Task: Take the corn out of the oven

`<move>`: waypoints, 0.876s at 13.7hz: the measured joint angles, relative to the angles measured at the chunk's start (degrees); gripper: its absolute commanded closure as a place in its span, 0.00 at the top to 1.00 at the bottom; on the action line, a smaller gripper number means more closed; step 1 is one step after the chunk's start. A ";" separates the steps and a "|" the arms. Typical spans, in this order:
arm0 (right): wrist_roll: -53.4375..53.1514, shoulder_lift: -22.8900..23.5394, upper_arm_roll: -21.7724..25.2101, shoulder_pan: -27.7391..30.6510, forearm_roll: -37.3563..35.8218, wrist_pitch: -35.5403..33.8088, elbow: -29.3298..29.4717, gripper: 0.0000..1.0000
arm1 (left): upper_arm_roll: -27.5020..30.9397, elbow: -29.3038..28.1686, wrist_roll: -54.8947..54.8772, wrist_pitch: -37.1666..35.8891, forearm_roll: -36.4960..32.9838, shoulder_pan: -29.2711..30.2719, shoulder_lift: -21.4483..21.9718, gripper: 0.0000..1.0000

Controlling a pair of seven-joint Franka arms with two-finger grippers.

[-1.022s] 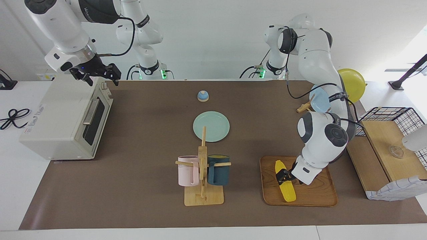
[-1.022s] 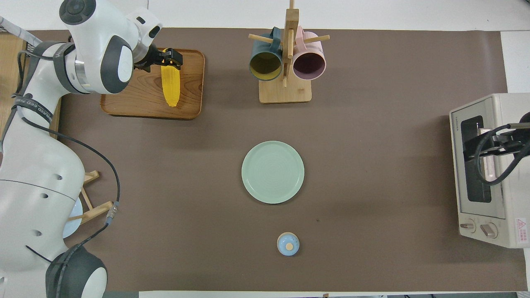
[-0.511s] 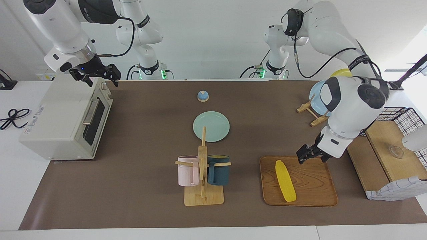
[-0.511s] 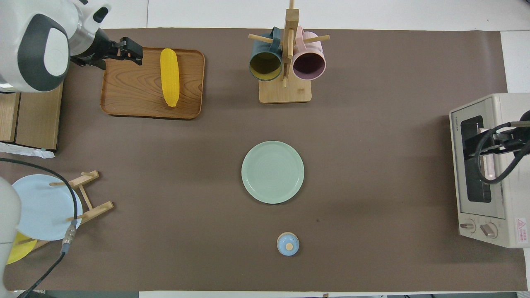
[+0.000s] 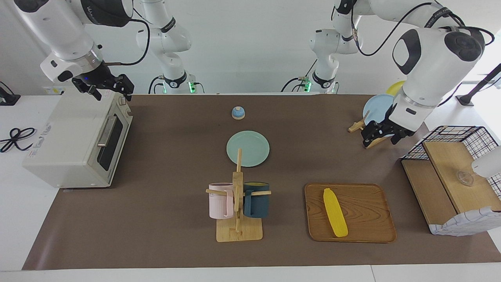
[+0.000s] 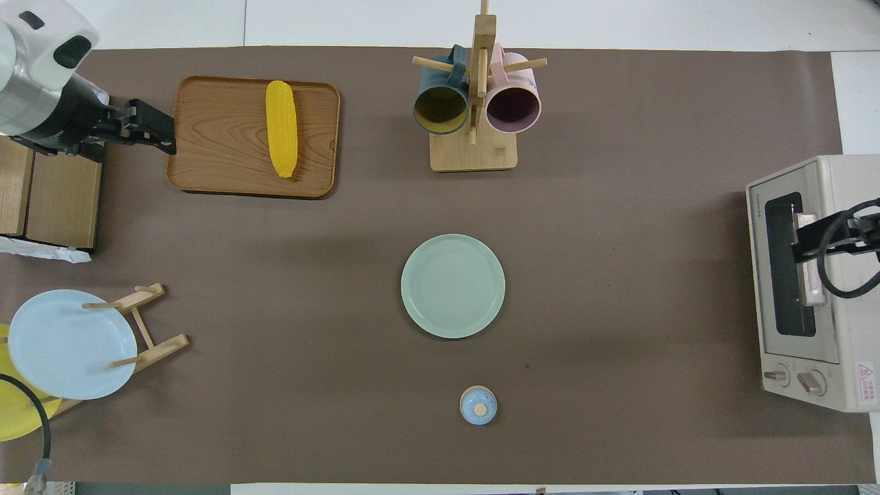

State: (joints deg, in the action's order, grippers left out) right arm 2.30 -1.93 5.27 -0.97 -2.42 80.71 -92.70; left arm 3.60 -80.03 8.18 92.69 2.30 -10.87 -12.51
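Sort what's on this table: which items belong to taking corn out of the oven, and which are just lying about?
Job: corn lying on wooden tray; oven, door closed.

Lying about: green plate, mug rack with pink and dark blue mugs, small blue bell, blue plate on stand, wire basket.

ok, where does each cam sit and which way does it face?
Facing view: high across the table, looking at the robots; both arms show, left gripper and right gripper raised.
Overhead view: above the robots' end, looking steeply down; only wrists and grippers show.
Shared: yellow corn cob on the wooden tray, cream-white toaster oven, pale green round plate.
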 measured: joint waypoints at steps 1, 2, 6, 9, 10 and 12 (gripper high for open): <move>0.00 0.00 0.00 0.30 0.00 0.00 0.03 1.00 | 0.07 -2.65 0.00 -0.52 -0.10 0.02 2.87 1.00; 0.00 0.00 0.00 0.46 0.00 0.00 0.12 1.00 | 0.17 -5.28 0.00 -1.30 -0.16 0.05 5.70 1.00; 0.00 0.00 -0.30 0.49 0.02 0.00 0.45 1.00 | -1.13 -15.50 -0.22 -2.50 -0.39 2.29 15.18 1.00; 0.00 0.00 -0.41 0.50 0.03 0.00 0.45 1.00 | -7.23 -21.13 -0.22 -0.21 -0.41 7.22 17.87 1.00; 0.00 0.00 -0.43 0.49 0.03 0.00 0.45 1.00 | -8.04 -21.52 -0.22 0.79 -0.41 7.46 17.84 1.00; 0.00 0.00 -0.43 0.50 0.03 0.00 0.45 1.00 | -8.28 -20.64 -0.22 0.87 -0.66 7.47 17.75 1.00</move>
State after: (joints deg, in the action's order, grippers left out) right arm 2.30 -1.93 4.84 -0.47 -2.39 80.70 -92.24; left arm -4.67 -100.67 7.96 93.56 1.63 -3.41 5.24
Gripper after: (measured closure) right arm 0.000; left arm 0.000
